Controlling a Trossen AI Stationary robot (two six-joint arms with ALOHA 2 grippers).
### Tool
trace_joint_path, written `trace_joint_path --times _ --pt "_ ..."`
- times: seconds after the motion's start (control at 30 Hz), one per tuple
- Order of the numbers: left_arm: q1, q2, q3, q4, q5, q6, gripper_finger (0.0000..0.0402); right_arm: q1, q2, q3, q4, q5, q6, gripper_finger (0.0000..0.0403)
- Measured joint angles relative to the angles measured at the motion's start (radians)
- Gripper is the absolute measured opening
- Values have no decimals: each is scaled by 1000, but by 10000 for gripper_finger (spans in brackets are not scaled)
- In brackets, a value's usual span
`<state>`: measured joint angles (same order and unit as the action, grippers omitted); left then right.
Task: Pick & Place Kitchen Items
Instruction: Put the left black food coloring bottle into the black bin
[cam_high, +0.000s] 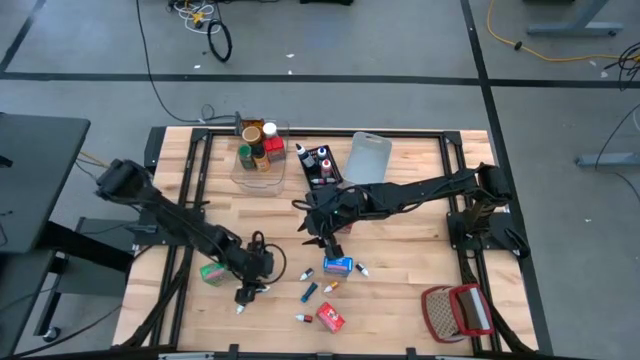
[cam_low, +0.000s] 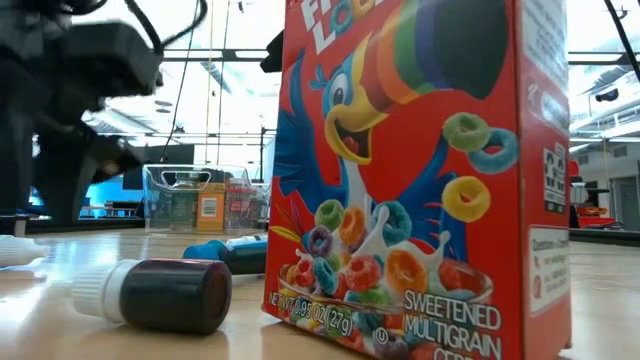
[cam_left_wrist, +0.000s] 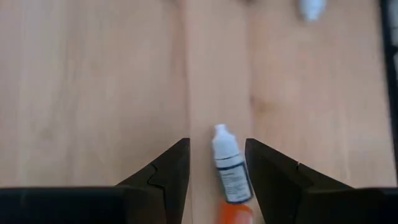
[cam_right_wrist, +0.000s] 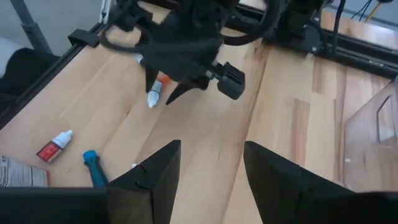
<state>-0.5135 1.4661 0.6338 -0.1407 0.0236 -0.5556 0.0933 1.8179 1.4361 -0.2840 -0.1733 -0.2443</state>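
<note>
My left gripper (cam_high: 243, 296) (cam_left_wrist: 217, 168) is open near the table's near-left. A small orange tube with a white cap (cam_left_wrist: 230, 171) (cam_right_wrist: 155, 92) lies lengthwise between its fingers. My right gripper (cam_high: 331, 248) (cam_right_wrist: 211, 158) is open at mid-table, just beyond a blue box (cam_high: 337, 265), and touches nothing. Loose on the wood lie a green box (cam_high: 211, 272), a blue tube (cam_high: 305, 272), a blue marker (cam_high: 311, 291), a small orange tube (cam_high: 330, 287), a red tube (cam_high: 303, 318) and a red cereal box (cam_high: 331, 318) (cam_low: 420, 180). My left gripper's fingers stand on either side of the orange tube's body (cam_left_wrist: 235, 186), pointing along it. The tube lies close against one finger (cam_left_wrist: 267, 180), with a gap to the other. Whether that finger touches it, I cannot tell.
A clear bin with jars (cam_high: 262, 155), a black bin with bottles (cam_high: 320, 165) and a grey-blue bin (cam_high: 367, 158) sit along the far edge. A red-and-white wire basket (cam_high: 458, 310) sits at the near right. Bare wood (cam_high: 420, 240) lies to the right of the items.
</note>
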Motion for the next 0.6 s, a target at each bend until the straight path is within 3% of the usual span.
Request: trace_joint_path --times 0.13,0.4,0.6 --pt "-9 38 0 16 -5 -112 162 0 0 0 -1 0 0 188" --pt "-39 41 0 38 -19 -119 162 0 0 0 0 0 -27 188" --pt "-98 41 0 37 -137 -112 162 0 0 0 0 0 -30 188"
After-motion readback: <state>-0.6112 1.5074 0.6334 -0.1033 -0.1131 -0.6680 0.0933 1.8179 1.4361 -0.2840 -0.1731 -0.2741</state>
